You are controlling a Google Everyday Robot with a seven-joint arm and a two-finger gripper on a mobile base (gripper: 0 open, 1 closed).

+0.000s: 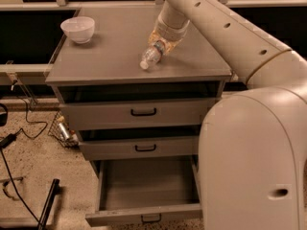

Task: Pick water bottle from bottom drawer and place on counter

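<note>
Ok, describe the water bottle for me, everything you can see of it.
The water bottle is small, made of clear crinkled plastic, with a white cap. It is tilted, with the cap end pointing down toward the front left of the counter. Its base end is up inside the hand, which grips it from above, over the middle of the counter. The cap sits low at the counter surface, but whether it touches cannot be told. Nothing else touches the bottle.

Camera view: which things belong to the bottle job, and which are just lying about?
Job: bottle, pincer gripping it over the counter, open bottom drawer.
Lying about: bowl, upper drawers, floor basket.
</note>
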